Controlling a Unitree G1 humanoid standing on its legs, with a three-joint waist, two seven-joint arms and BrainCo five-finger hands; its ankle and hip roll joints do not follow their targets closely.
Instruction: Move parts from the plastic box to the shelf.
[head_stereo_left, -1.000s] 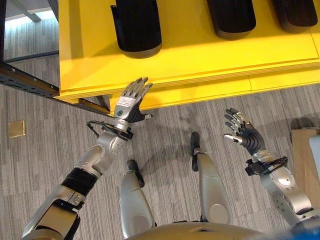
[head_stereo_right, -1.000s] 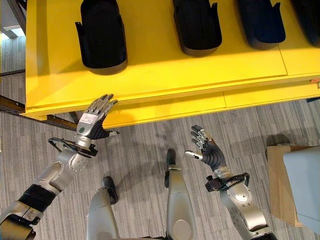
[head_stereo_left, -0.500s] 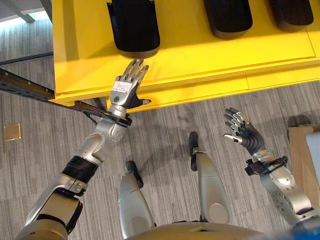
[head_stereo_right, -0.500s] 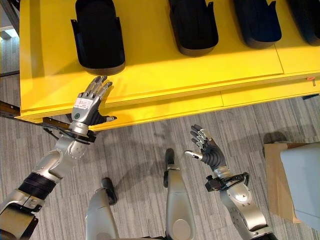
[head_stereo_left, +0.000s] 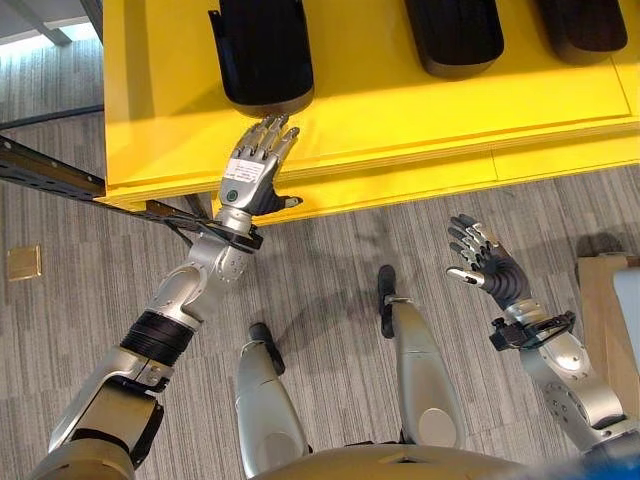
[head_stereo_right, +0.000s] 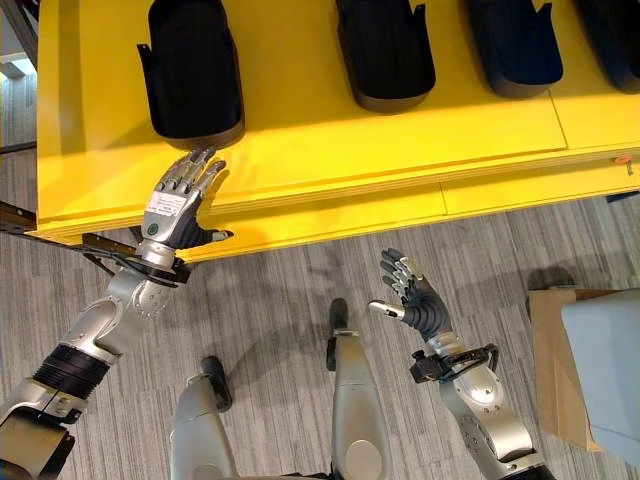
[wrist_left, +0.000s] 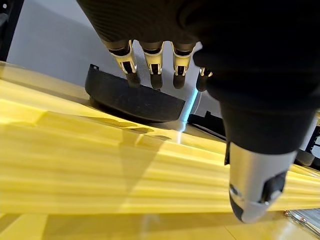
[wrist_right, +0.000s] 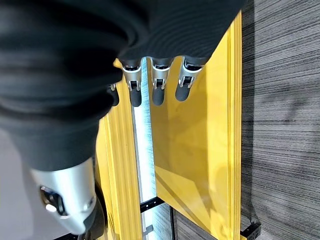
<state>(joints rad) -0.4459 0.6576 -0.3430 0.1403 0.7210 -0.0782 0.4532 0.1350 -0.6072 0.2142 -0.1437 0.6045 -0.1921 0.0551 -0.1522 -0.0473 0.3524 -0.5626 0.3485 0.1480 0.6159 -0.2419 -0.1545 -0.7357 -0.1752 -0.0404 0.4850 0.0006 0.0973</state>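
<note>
Left eye view: the yellow shelf (head_stereo_left: 400, 110) carries black parts in a row. The nearest part (head_stereo_left: 258, 50) lies with its long axis running from the shelf's front edge toward the back, its rounded closed end toward the robot. The left hand (head_stereo_left: 250, 175) is over the shelf's front edge just short of that end, fingers straight and spread, holding nothing. The right hand (head_stereo_left: 482, 265) hangs over the grey floor (head_stereo_left: 330, 260), well apart from the shelf, fingers loosely extended and empty.

Right eye view: four parts show, all lying parallel with rounded ends toward the front edge: the left one (head_stereo_right: 190, 70), a second (head_stereo_right: 385, 50), a third (head_stereo_right: 515, 45), and a fourth cut off at the picture's corner. A pale box (head_stereo_right: 605, 360) sits on a brown board (head_stereo_right: 550, 360) at the robot's right; its contents cannot be seen.

Left wrist view: the fingers (wrist_left: 152, 62) are straight, their tips just before the part's curved end (wrist_left: 132, 97); whether they touch it cannot be told.

Right wrist view: fingers (wrist_right: 157, 82) straight and relaxed, with the shelf's yellow edge (wrist_right: 200, 150) beyond.
</note>
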